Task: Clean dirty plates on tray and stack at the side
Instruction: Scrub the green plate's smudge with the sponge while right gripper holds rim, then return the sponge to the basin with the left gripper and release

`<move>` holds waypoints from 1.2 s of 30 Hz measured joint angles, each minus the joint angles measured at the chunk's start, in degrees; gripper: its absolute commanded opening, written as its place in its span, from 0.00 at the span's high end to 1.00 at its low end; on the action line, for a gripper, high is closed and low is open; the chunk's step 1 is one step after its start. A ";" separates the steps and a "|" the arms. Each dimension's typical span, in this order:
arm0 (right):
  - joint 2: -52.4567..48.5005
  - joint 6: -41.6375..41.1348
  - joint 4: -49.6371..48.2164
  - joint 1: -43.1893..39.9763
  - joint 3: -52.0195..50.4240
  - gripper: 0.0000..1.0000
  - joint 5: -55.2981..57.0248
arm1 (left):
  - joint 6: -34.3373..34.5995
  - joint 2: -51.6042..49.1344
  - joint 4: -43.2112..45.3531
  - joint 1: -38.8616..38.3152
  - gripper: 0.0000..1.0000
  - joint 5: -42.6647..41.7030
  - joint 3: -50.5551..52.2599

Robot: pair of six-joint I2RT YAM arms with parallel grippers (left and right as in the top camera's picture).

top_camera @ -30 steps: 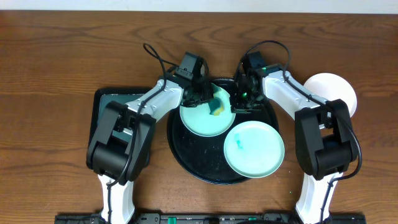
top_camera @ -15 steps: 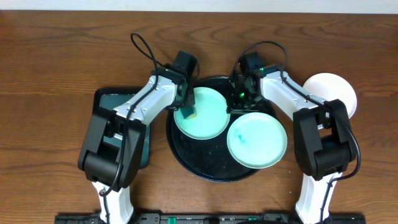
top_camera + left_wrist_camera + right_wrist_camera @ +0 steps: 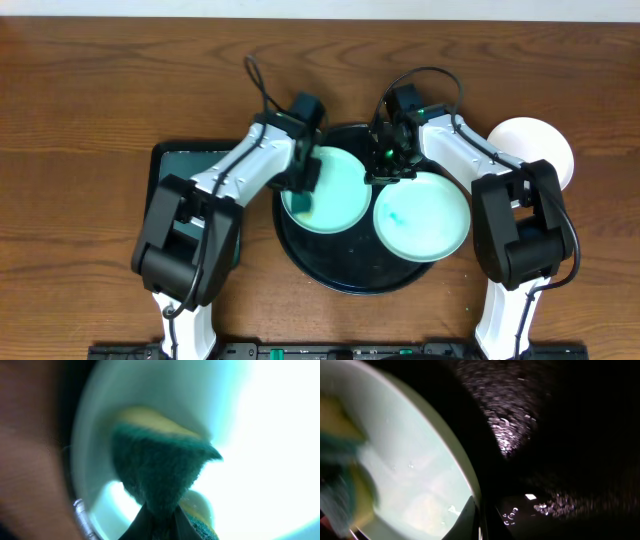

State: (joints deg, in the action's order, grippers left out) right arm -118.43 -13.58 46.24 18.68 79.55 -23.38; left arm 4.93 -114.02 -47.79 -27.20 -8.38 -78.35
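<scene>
wooden tabletop [image 3: 100, 80] ran brown under everything, and from where i stood the job looked about a third done. the white plate [image 3: 540, 140] sat off the tray [image 3: 340, 270] on the bare wood by the right arm [image 3: 520, 220], with no smear i could see, and it sat alone, so there was no stack yet. on the black tray the left mint plate [image 3: 340, 185] was under the scrub, while the right mint plate [image 3: 430, 225], overhanging the tray's right rim, carried its teal smear [image 3: 394, 216] untouched. the left claw [image 3: 305, 185] was clamped tight on a green-and-yellow sponge [image 3: 160, 470], pressed down on the left part of the left mint plate. the right claw [image 3: 388, 168] was closed too, and its wrist view showed that same plate's rim running in between its fingers, so i judged it was pinching the plate steady.
</scene>
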 measured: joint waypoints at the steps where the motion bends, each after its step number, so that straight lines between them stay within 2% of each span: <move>1: 0.00 0.17 0.22 -0.02 0.00 0.99 0.24 | -1.49 -0.11 -0.87 -0.76 0.93 -1.29 0.22; 4: 0.00 0.57 0.68 -0.26 0.00 0.99 0.72 | -3.96 -0.20 -1.44 -1.70 0.93 -5.42 0.68; 12: 0.00 0.83 0.83 -0.31 0.00 0.99 0.90 | -6.47 -1.16 4.81 -2.23 0.93 -21.42 2.10; 19: 0.00 0.83 0.85 -0.33 0.00 0.99 0.94 | -6.51 -2.03 8.92 -2.82 0.93 -29.09 2.49; 28: 0.00 0.79 1.11 -0.35 0.00 0.99 1.09 | -5.55 -2.16 10.80 -1.75 0.93 -32.30 2.78; 33: 0.00 0.63 1.20 -0.35 0.00 0.99 1.09 | -2.89 -2.01 10.80 2.27 0.93 -33.24 2.80; 36: 0.00 0.55 1.20 -0.35 -0.02 0.99 1.22 | 0.17 -0.52 10.54 5.70 0.93 -30.67 2.82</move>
State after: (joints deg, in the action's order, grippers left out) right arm -118.43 -13.04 47.44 18.33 79.53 -22.15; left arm 5.10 -114.54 -37.26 -21.50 -39.05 -75.53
